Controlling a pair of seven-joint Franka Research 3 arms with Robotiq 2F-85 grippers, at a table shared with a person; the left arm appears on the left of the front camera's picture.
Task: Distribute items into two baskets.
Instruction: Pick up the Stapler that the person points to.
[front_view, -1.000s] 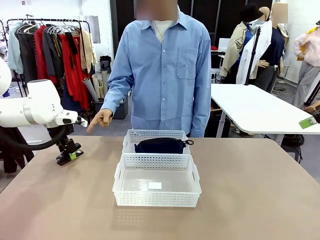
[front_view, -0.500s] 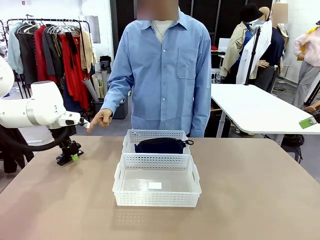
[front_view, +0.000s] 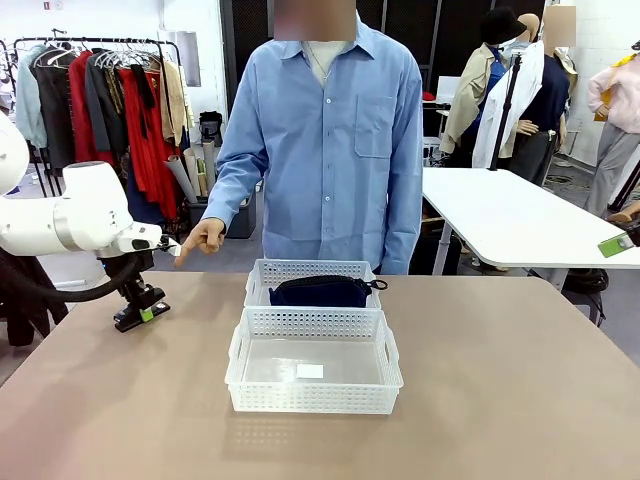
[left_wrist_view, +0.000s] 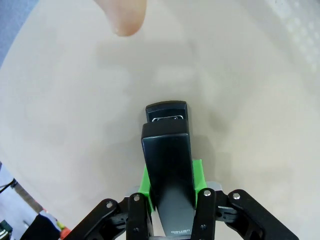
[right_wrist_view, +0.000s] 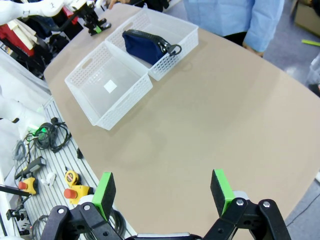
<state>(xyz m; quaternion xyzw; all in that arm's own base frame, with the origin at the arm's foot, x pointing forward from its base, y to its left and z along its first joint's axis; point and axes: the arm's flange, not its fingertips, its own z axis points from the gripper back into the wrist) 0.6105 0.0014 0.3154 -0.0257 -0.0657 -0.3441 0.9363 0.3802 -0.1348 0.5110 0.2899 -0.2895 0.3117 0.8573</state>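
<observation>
At the left gripper (left_wrist_view: 171, 176): clamped across the black stapler (left_wrist_view: 167, 145), green pads (left_wrist_view: 145, 181) on both flanks, down on the table (front_view: 500, 380) well left of the near basket (front_view: 312, 398). Lengthwise in line with the gripper's reach, nose pointing away from the wrist. Calls for a carry rightward to the near basket, bare inside but for a label (front_view: 310, 371). Looks a job for the left arm, far nearer than the right gripper (right_wrist_view: 162, 192), spread wide, holding nothing, high to the right of that basket. Just behind the near basket, in the far basket (front_view: 312, 268), already stowed: the navy pouch (front_view: 320, 291). Behind and left of the near basket, pointing: the person's hand (front_view: 203, 238). Against a second ago: then not yet closed on the stapler, now tight; arm barely shifted
</observation>
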